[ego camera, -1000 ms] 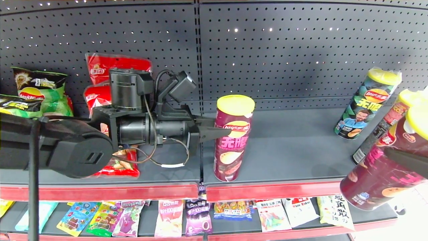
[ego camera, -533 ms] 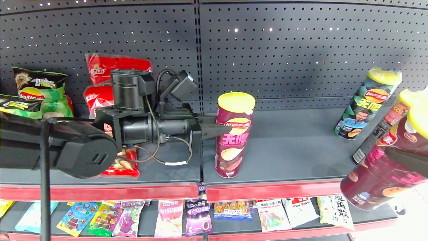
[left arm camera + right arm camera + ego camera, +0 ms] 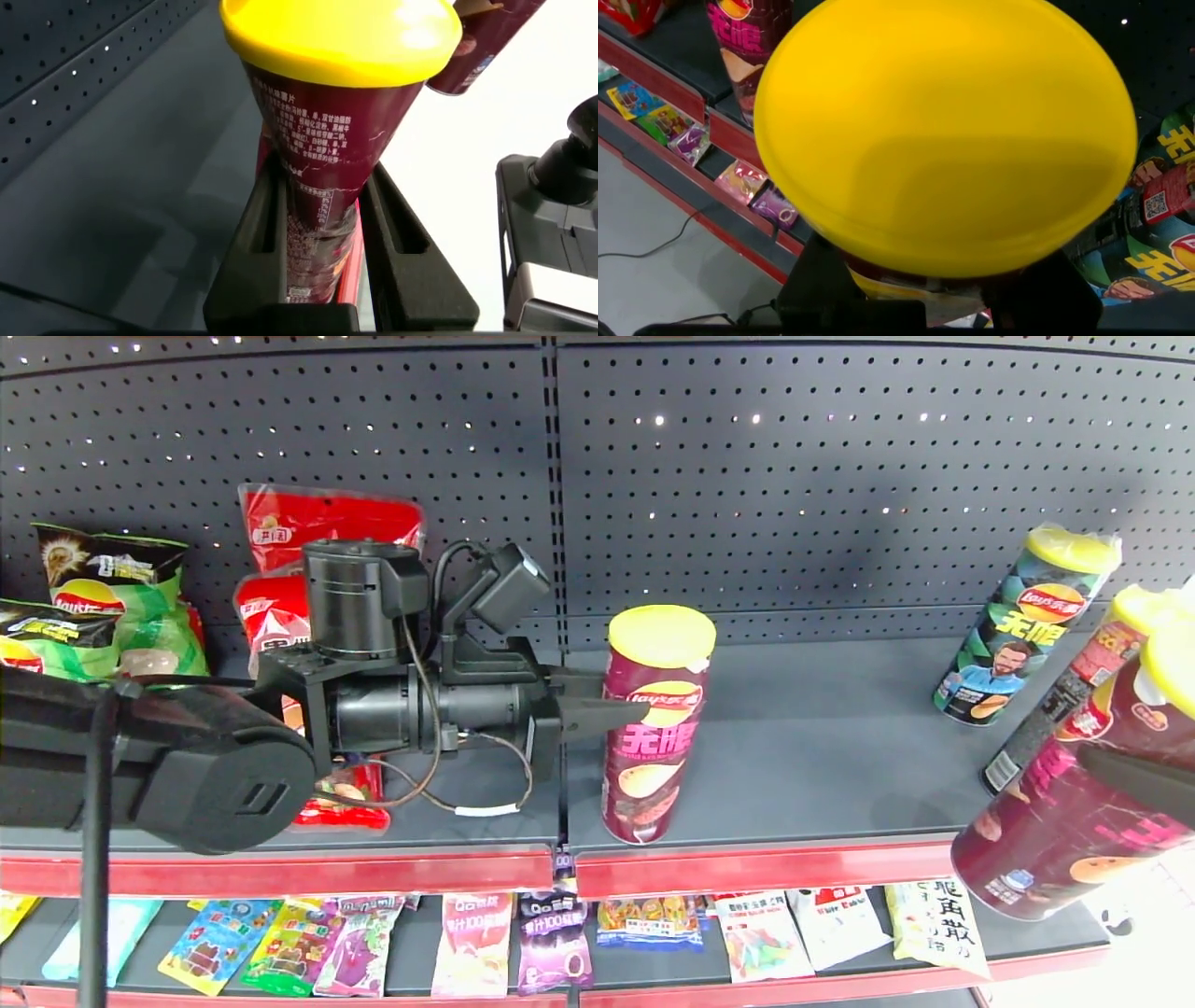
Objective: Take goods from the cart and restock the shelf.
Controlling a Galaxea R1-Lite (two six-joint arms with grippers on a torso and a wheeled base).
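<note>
Head view: the left gripper [image 3: 642, 709] has its fingers pressed against both sides of a purple chip can [image 3: 647, 784]. The can is upright, its base just behind the shelf's red front edge [image 3: 747, 866]; whether it touches the board is unclear. The right gripper [image 3: 1134, 784] grips a second can [image 3: 1055, 840], tilted, in front of that edge's right end.

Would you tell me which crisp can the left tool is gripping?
The maroon can standing mid-shelf, clamped in the left tool; the others are far right.
</note>
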